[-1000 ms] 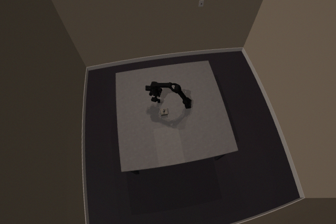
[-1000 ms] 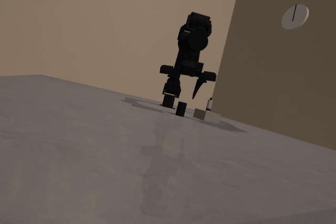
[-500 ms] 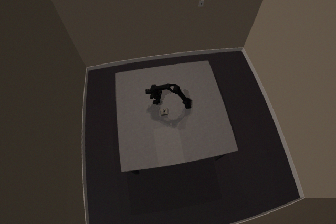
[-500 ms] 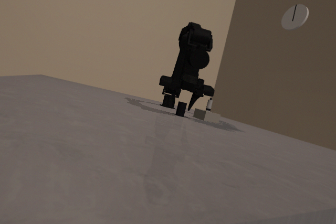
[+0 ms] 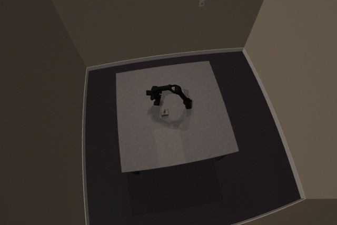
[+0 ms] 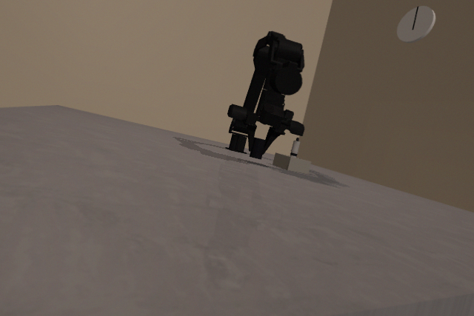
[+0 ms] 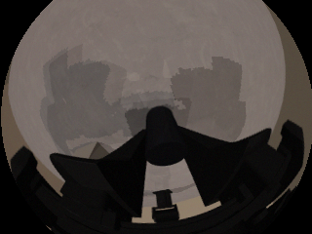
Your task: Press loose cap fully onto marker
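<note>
The black cap (image 6: 257, 149) (image 7: 163, 141) is upright between the fingers, its lower end at or very close to the table top. My gripper (image 6: 257, 145) (image 7: 161, 132) points down and is shut on the cap, one finger against each side. The marker (image 6: 295, 147) (image 5: 164, 110) stands upright in the holder block (image 6: 299, 165) (image 5: 164, 115), white-bodied with a dark, bare tip on top. The block is to the right of the gripper in the exterior view. In the wrist view, only a corner of the block (image 7: 98, 150) shows past the left finger; the marker is hidden there.
The arm (image 5: 163, 87) (image 6: 254, 92) arches over the pale table (image 5: 190, 140) (image 6: 229, 228) from its base. The arm's shadows lie around the block and the gripper. A wall clock (image 6: 415, 24) and a wall plate (image 5: 201, 3) are far from the arm.
</note>
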You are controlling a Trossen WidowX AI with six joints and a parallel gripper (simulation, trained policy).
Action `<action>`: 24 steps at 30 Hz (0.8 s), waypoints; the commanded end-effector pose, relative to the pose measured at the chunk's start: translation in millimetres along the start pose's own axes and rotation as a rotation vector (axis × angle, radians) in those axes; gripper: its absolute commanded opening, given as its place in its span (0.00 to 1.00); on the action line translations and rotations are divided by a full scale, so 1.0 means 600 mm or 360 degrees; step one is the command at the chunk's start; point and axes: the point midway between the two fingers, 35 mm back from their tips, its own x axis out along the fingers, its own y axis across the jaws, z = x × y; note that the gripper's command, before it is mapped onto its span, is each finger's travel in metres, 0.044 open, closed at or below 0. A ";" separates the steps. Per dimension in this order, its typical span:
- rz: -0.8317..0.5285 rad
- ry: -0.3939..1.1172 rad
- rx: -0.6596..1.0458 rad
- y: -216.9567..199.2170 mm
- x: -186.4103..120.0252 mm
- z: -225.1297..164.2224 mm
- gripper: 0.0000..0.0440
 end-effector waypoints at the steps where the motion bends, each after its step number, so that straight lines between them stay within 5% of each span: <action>1: -0.0028 -0.0085 -0.0054 0.008 -0.032 0.004 0.10; 24: 0.0000 -0.0165 -0.0230 0.115 -0.116 -0.042 0.03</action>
